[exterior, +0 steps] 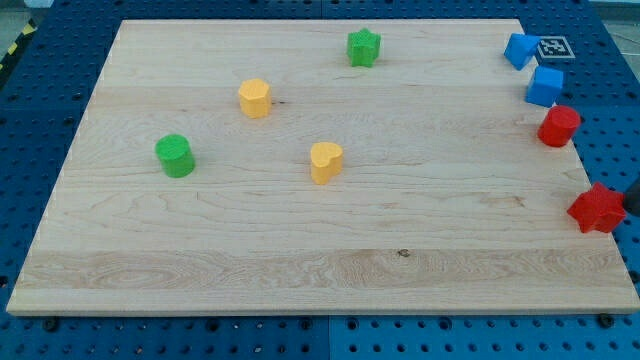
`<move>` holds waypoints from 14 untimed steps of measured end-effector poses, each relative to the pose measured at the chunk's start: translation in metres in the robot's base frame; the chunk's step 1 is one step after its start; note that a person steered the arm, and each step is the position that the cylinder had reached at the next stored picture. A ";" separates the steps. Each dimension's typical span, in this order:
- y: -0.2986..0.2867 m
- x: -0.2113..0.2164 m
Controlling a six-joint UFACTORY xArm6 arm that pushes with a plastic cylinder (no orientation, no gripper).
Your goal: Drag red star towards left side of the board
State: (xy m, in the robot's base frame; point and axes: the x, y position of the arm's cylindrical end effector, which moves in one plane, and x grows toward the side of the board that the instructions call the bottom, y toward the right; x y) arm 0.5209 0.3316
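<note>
The red star [597, 209] lies at the view's right edge of the wooden board [300, 260], partly over the rim. A dark piece of my rod shows at the frame's right border, and my tip [631, 204] is right beside the star's right side. Whether it touches the star I cannot tell. Most of the rod is cut off by the frame.
A red cylinder [559, 126] and two blue blocks [545, 87] [520, 49] sit along the right edge above the star. A green star [364, 47], a yellow block [255, 98], a yellow heart [325, 162] and a green cylinder [176, 156] lie further left.
</note>
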 end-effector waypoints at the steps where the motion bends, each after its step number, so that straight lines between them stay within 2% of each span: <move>1: -0.007 0.000; 3: -0.021 0.007; 4: -0.021 0.027; 5: -0.049 0.028; 7: -0.035 0.022; 9: -0.039 -0.002; 11: -0.048 0.009; 14: -0.056 -0.004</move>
State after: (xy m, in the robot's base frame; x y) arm 0.5171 0.2756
